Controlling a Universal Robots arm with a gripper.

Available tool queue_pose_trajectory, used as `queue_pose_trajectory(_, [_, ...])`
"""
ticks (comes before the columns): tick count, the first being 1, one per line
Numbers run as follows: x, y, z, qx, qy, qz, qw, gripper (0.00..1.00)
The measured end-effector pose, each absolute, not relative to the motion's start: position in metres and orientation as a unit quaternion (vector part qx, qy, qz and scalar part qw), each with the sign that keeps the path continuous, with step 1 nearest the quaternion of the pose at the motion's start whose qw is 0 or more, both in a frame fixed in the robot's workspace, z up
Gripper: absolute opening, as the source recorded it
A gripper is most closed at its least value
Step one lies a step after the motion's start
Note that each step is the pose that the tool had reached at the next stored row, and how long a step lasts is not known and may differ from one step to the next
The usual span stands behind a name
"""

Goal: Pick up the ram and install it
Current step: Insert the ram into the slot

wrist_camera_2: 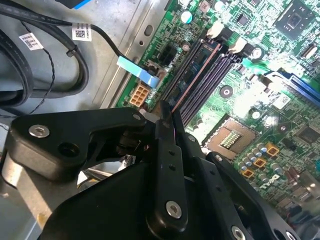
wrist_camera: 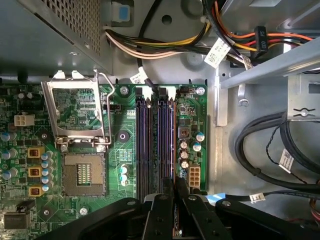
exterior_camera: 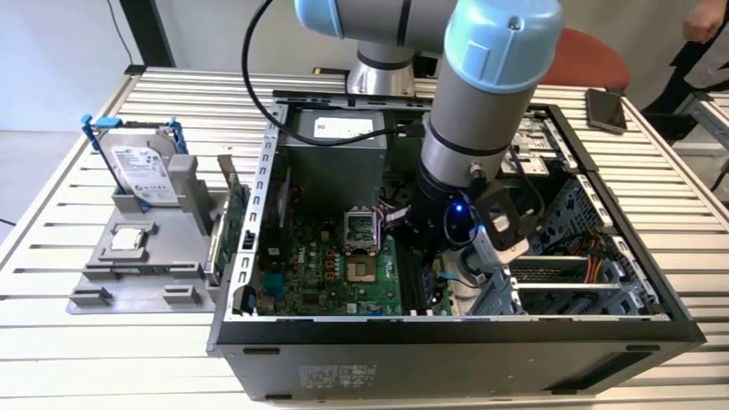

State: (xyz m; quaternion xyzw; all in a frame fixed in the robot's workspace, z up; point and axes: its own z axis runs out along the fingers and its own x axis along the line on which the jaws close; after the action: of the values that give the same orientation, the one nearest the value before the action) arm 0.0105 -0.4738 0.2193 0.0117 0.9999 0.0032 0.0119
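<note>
Down inside the open case (exterior_camera: pixel 456 329) in the exterior view, got the gripper (exterior_camera: pixel 450 256) at 3 o'clock of the CPU socket (exterior_camera: pixel 362 226); second wrist view, seeing jaws pinched on the ram (wrist_camera_2: pixel 196 75) lying along its slot; first wrist view, lined up with the memory slots (wrist_camera: pixel 142 145), so best pressed straight and even.

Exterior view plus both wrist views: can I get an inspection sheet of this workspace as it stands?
Surface: slatted metal table carrying an open computer case.
Job's things: ram seen edge-on, lined up along a memory slot of the motherboard.
Clutter: hard drive with blue rails upright on a grey fixture; expansion card beside the case; phone.
Grippers: gripper inside the case, jaws apparently closed on the ram's end.
Cables: black cables beside the board; coloured wire bundle.
Surroundings: red chair; a person's hand.
</note>
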Motion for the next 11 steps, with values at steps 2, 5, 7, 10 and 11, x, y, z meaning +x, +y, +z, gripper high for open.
queue_pose_trajectory(2, [0.0105, -0.4738, 0.2179, 0.012, 1.000, 0.003, 0.012, 0.00])
queue_pose_trajectory(5, [0.0105, -0.4738, 0.2176, 0.012, 1.000, 0.003, 0.012, 0.00])
queue_pose_trajectory(7, [0.0105, -0.4738, 0.2176, 0.012, 1.000, 0.003, 0.012, 0.00])
queue_pose_trajectory(10, [0.0105, -0.4738, 0.2175, 0.012, 1.000, 0.003, 0.012, 0.00])
queue_pose_trajectory(11, [0.0105, -0.4738, 0.2175, 0.012, 1.000, 0.003, 0.012, 0.00])
